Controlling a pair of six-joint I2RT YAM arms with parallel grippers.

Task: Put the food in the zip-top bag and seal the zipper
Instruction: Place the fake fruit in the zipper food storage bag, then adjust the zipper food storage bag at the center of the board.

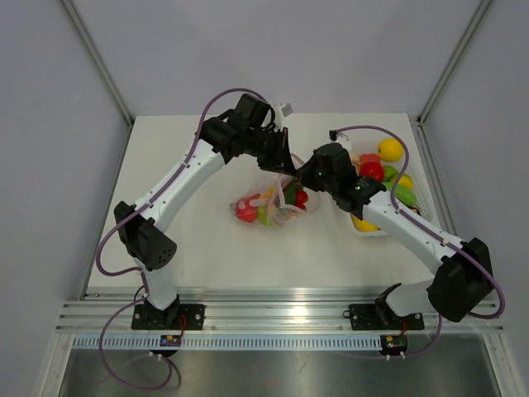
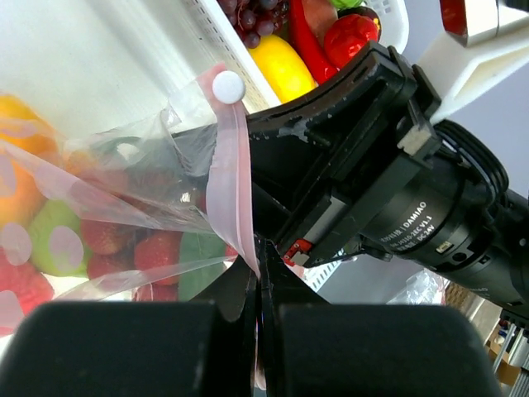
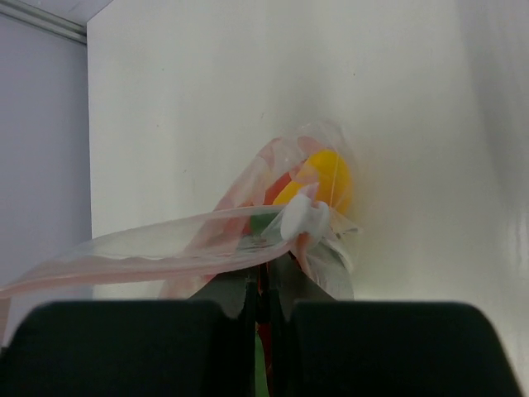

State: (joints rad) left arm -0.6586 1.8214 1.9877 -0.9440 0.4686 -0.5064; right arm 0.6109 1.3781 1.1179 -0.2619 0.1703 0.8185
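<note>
The white table (image 1: 207, 256) is carrying everything. The left arm (image 1: 178, 186) is reaching in from the near left and the right arm (image 1: 413, 231) from the near right, and the two are meeting over the middle of the table.

The white tray (image 1: 423, 194) is sitting at the right side, partly under the right arm. It is holding loose food (image 1: 390, 150): a yellow piece, red ones and green ones. The left wrist view is also showing dark grapes (image 2: 248, 16) and a red pepper (image 2: 347, 37) in it.

The clear bag (image 1: 269, 207) is lying left of the tray, its mouth end lifted between the two grippers. Red, green and yellow pieces (image 1: 246, 208) are showing through the plastic.

The left gripper (image 2: 258, 285) is pinching the pink zipper (image 2: 233, 198), with its fingers closed tight on the strip. The right gripper (image 3: 263, 285) is squeezing the bag's thin film (image 3: 165, 248), with its fingers nearly touching. A yellow piece (image 3: 326, 178) is lying inside just beyond them.

A small white slider (image 2: 228, 86) is sitting on the strip, above the left gripper's pinch in the left wrist view.
</note>
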